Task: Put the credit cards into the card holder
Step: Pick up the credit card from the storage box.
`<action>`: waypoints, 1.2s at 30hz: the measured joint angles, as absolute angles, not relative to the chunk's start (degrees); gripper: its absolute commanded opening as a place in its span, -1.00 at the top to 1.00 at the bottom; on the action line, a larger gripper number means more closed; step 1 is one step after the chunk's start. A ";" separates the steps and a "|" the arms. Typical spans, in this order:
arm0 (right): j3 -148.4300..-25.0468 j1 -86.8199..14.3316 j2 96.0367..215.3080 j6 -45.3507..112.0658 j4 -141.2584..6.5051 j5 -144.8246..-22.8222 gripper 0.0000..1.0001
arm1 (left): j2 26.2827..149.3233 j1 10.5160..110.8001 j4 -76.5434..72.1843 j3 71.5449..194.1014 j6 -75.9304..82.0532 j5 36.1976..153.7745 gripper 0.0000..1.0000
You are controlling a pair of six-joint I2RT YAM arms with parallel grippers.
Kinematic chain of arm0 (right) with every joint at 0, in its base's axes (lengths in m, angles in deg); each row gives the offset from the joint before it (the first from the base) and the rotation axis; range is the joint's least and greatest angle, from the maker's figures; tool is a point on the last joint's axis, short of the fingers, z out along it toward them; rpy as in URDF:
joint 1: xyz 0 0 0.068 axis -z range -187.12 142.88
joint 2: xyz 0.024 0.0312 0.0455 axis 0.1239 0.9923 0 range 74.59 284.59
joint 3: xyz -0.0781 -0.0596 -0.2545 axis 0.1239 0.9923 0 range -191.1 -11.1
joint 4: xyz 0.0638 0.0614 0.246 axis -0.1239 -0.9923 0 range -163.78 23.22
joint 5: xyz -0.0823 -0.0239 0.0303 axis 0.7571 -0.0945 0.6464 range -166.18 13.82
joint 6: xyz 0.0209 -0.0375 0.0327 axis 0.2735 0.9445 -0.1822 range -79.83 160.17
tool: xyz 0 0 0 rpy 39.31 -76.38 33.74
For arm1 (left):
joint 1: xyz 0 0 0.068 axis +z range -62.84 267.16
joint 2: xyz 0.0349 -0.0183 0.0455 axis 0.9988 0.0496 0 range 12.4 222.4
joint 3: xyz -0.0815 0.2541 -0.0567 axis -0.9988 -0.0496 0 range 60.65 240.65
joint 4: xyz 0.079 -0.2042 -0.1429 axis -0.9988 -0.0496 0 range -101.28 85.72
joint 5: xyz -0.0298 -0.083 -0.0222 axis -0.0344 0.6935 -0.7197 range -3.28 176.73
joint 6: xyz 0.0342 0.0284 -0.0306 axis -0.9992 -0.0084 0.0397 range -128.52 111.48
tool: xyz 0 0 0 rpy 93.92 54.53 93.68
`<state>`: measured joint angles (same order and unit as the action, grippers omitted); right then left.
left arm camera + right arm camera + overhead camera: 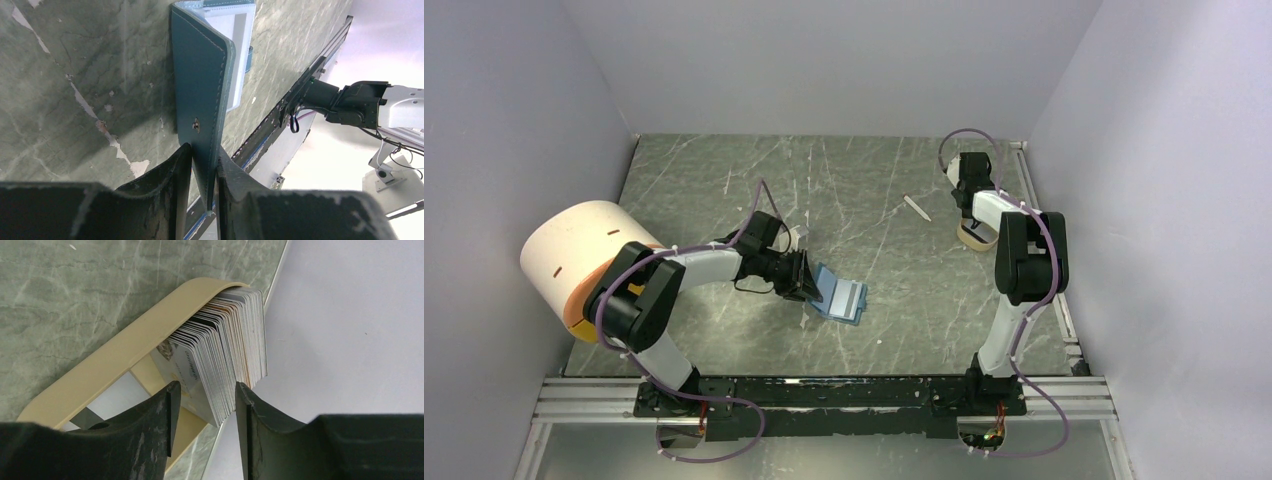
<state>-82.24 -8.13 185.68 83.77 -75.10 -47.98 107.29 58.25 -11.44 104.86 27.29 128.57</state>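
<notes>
— Where to look for the card holder (842, 297)?

— Near the middle of the dark marbled table (724, 190). Opened out, pale slots facing up, with one teal cover raised and pinched tight between the fingers of the left gripper (204, 150).

— And for the credit cards (225, 360)?

— Packed on edge in a tan tray (120, 352) by the table's far right edge, well apart from the card holder.

— Gripped by the right gripper (207, 386)?

— Cannot tell. Fingers spread to either side of the stack's near corner, contact unclear.

— Anything else around?

— A thin white stick (915, 207) lying between card holder and tan tray, plus a big cream roll (574, 245) at the left wall, beside the left arm.
</notes>
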 measured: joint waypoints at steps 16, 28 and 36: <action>-82.24 -8.02 185.85 84.40 -75.71 -46.27 -0.05 | 107.29 58.25 -11.42 104.86 27.21 128.64 0.44; -82.81 -7.87 185.68 83.74 -77.87 -46.29 0.24 | 107.29 58.25 -11.38 104.84 26.59 129.93 0.44; -84.18 -7.87 183.84 82.59 -78.94 -47.47 0.24 | 107.29 58.25 -11.35 104.82 26.55 130.21 0.44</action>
